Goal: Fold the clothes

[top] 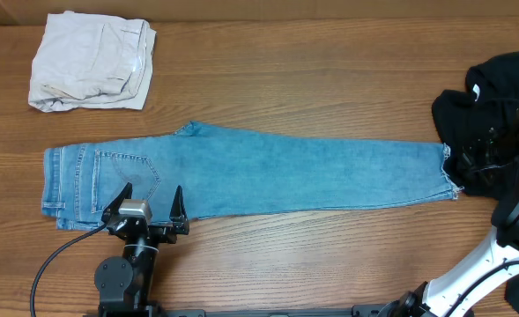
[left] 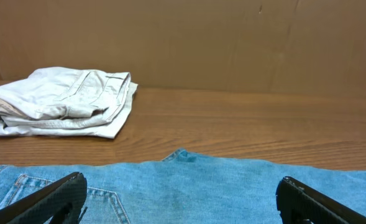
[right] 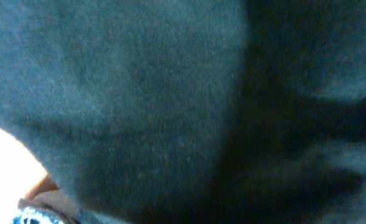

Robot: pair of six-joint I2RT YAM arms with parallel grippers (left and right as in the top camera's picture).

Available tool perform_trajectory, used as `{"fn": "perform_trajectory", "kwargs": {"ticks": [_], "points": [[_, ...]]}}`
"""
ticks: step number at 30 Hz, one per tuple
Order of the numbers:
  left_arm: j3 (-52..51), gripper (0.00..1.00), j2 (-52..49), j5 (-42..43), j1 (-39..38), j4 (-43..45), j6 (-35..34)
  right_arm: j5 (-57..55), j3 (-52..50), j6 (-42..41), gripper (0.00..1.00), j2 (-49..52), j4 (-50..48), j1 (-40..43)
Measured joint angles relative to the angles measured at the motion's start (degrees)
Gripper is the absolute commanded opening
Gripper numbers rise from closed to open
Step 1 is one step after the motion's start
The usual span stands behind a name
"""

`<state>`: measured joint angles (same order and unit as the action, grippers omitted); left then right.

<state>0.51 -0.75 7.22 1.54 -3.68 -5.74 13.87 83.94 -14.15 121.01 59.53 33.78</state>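
Note:
The light-blue jeans lie flat across the table, folded lengthwise, waistband at the left and frayed hem at the right. My left gripper stands wide open at their near edge by the stitched back pocket; in the left wrist view its gripper has only flat denim between the fingers. A black garment is heaped at the right edge. My right gripper is sunk in it, and black cloth fills the right wrist view, hiding the fingers. An off-white garment lies folded at the back left.
A brown cardboard wall runs behind the table's far edge. Bare wood table shows between the jeans and the back edge. The right arm's white links cross the front right corner.

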Motion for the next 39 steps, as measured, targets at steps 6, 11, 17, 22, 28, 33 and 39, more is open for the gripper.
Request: {"fn": "perform_trajectory", "kwargs": {"ticks": [6, 11, 17, 22, 28, 33, 39], "points": [[0.0, 1.0, 0.0, 0.0, 0.0, 0.0, 0.0, -2.1, 0.0, -0.8, 0.04, 0.0, -2.5, 0.5], [0.0, 1.0, 0.0, 0.0, 0.0, 0.0, 0.0, -5.4, 0.5, -2.0, 0.04, 0.1, -6.6, 3.1], [0.0, 1.0, 0.0, 0.0, 0.0, 0.0, 0.0, -11.4, 1.5, -3.1, 0.04, 0.5, -9.1, 8.9], [0.0, 1.0, 0.0, 0.0, 0.0, 0.0, 0.0, -18.3, 4.2, -5.0, 0.04, 1.8, -6.6, 13.7], [0.0, 1.0, 0.0, 0.0, 0.0, 0.0, 0.0, -22.4, 13.9, -5.9, 0.04, 5.0, 3.5, 14.2], [0.0, 1.0, 0.0, 0.0, 0.0, 0.0, 0.0, -21.8, 30.2, -6.4, 0.07, 5.3, 10.2, 11.6], [0.0, 1.0, 0.0, 0.0, 0.0, 0.0, 0.0, -12.0, 36.7, -4.6, 0.09, 4.9, 13.1, 6.4]]}}
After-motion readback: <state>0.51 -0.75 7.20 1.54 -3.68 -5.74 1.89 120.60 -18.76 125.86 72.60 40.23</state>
